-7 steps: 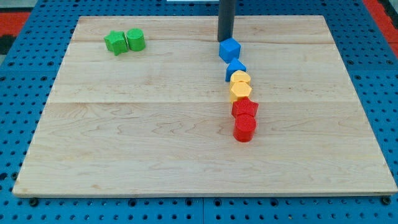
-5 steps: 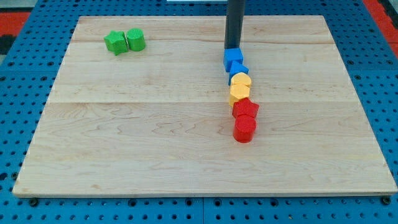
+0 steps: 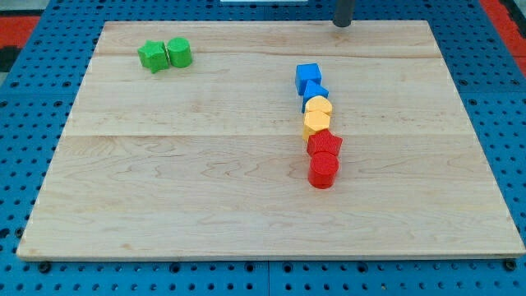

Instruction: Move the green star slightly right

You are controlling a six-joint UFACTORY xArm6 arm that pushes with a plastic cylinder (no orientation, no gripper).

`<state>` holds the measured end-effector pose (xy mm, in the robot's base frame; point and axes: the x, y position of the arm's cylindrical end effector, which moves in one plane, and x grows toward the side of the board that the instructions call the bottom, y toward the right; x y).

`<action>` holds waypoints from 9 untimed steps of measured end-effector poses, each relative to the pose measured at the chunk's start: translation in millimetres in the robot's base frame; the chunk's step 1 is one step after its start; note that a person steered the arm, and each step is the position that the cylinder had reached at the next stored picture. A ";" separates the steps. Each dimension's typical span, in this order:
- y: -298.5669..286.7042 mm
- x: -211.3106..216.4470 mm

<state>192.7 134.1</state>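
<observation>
The green star (image 3: pixel 151 57) lies near the board's top left corner, touching a second green block (image 3: pixel 179 53) on its right. My tip (image 3: pixel 343 25) is at the view's top edge, right of centre, far to the right of the green star and above the column of blocks. It touches no block.
A column of touching blocks runs down the board's middle right: a blue cube (image 3: pixel 308 77), a smaller blue block (image 3: pixel 316 92), a yellow heart (image 3: pixel 318 107), a yellow hexagon (image 3: pixel 316 123), a red star (image 3: pixel 324 145) and a red cylinder (image 3: pixel 323 171). The wooden board (image 3: pixel 164 189) lies on a blue pegboard.
My tip pushed the blue cube down against the smaller blue block, then drew back up and right to the board's top edge. The green blocks have not moved.
</observation>
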 end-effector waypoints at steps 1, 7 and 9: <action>-31.7 -0.3; -289.8 109.9; -277.7 118.6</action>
